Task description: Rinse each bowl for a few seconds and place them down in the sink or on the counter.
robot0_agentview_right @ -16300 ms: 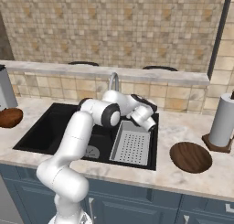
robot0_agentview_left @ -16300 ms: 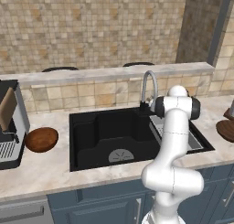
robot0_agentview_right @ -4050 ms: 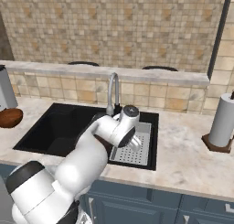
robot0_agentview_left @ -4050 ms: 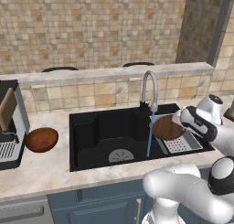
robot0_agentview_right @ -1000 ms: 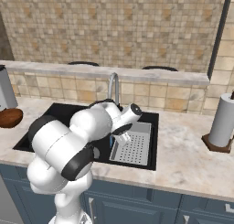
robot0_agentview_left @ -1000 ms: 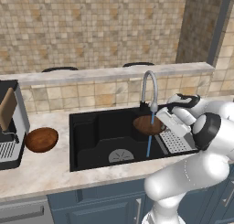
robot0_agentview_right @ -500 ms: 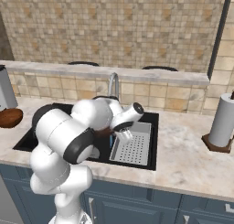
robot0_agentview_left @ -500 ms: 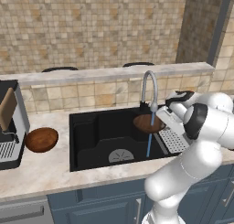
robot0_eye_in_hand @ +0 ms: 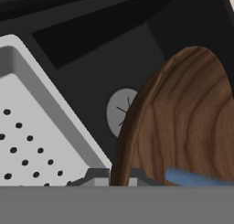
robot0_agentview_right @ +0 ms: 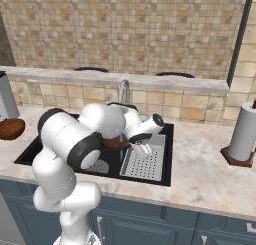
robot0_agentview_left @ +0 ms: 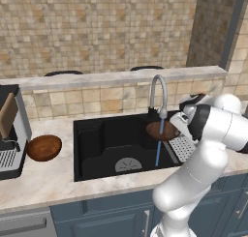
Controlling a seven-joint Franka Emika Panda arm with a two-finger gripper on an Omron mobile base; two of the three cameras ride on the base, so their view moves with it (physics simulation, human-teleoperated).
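One reddish-brown wood-grained shallow bowl point(robot0_agentview_left: 161, 130), clamped by the gripper point(robot0_eye_in_hand: 119, 176) at frame centre, should remain under the blue water stream point(robot0_agentview_left: 159, 151).

We are looking over the white arm point(robot0_agentview_right: 75, 139), which is curling across the black sink point(robot0_agentview_right: 167, 154). Its wrist is pointing toward the grey perforated tray point(robot0_agentview_right: 145, 161) lying in the sink's right part. A reddish-brown bowl point(robot0_agentview_right: 116, 141) is peeking out under the faucet point(robot0_agentview_right: 123, 91), mostly hidden by the arm. A second bowl point(robot0_agentview_right: 10, 129) is sitting on the counter point(robot0_agentview_right: 200, 174) at far left. A paper towel roll point(robot0_agentview_right: 243, 131) is standing at right.
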